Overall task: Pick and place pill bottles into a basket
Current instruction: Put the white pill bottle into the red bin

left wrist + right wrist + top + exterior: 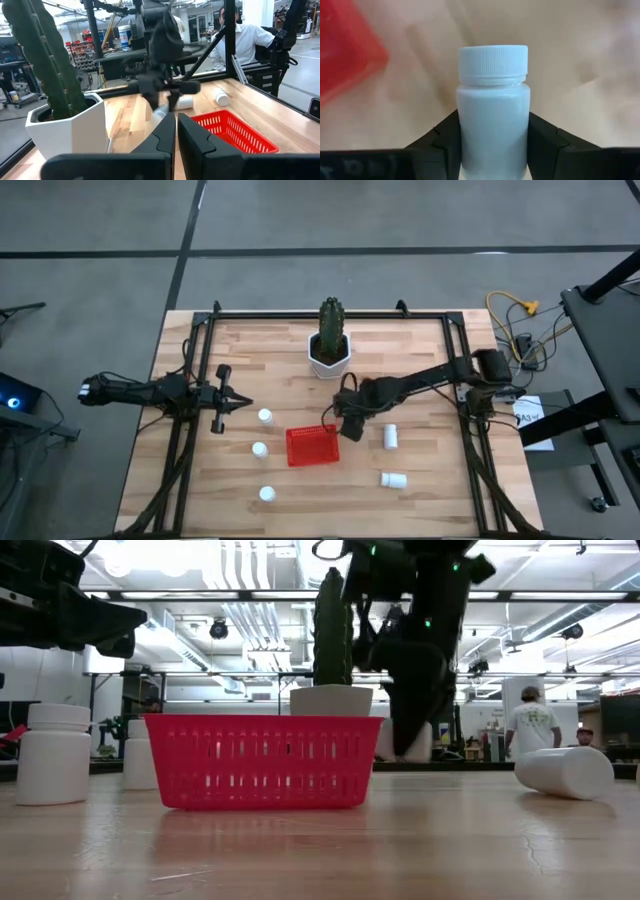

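The left gripper (243, 404) hangs over the left half of the table (420, 500), its fingers (165, 131) pressed almost together with nothing between them, pointing toward the middle. Just to its right stand three upright pill bottles: one near the fingertips (265, 416), one a little nearer the front (260, 449), and one by the front edge (267, 493). Next comes the red basket (312, 446), sitting near the centre of the table with nothing visible inside it (the low view shows only its slotted wall (262, 761)). Behind it, at the back of the table, a cactus (331, 320) stands in a white hexagonal pot (328, 360).

The right gripper (349, 427) is beside the basket's right edge, and its dark fingers (544, 134) are clamped on both sides of a white capped bottle (493, 110), held over the wood just clear of the basket's corner. Farther right, two more bottles lie on their sides: one (390, 436) near the gripper, one (393, 478) toward the front.
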Available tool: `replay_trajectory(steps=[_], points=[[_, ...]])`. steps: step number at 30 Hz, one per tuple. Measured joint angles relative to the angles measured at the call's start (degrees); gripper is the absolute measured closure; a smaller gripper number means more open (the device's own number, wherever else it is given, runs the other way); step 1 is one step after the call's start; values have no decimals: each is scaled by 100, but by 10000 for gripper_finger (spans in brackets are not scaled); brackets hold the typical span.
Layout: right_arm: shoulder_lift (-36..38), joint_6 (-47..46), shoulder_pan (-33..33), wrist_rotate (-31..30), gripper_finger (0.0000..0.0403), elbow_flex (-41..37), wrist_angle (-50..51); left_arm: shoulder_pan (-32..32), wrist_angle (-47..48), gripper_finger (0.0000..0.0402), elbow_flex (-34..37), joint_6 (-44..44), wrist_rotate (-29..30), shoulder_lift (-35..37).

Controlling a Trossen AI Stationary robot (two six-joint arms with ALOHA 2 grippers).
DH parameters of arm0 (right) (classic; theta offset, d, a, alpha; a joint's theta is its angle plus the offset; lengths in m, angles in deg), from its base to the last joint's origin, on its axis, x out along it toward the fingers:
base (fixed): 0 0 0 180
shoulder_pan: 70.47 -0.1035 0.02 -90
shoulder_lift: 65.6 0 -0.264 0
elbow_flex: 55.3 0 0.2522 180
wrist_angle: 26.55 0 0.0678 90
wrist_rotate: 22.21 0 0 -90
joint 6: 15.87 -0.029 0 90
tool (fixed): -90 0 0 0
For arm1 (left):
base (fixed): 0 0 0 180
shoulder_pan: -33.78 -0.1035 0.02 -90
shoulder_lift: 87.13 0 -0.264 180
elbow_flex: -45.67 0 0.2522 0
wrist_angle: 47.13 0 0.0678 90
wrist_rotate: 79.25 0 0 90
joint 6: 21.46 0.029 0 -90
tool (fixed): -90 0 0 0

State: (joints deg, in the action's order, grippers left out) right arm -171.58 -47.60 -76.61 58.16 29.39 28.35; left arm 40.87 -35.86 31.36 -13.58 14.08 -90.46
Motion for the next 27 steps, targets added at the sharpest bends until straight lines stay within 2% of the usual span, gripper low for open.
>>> replay_trajectory(steps=[5,9,12,16,20,23,27], points=[[544,386,-189,-1694,254,-131,-697,-2,-1,400,0,-1,-1,0],[861,1065,-470,-2952,256,-469,-2147,0,1,400,0,1,-1,5],[904,1511,-666,-3826,256,-663,-2814,-1,1,400,0,-3,0,0],[730,1932,-821,-4811,256,-819,-3144,0,-6,400,0,-2,2,-2],[390,2215,-926,-5531,257,-839,-3196,0,-12,400,0,-2,0,-16],[48,2707,-1011,-6054,257,-749,-3313,0,-14,400,0,-2,-1,-18],[-402,3628,-1213,-7098,257,-457,-3493,-1,-7,400,0,-4,-1,-28]])
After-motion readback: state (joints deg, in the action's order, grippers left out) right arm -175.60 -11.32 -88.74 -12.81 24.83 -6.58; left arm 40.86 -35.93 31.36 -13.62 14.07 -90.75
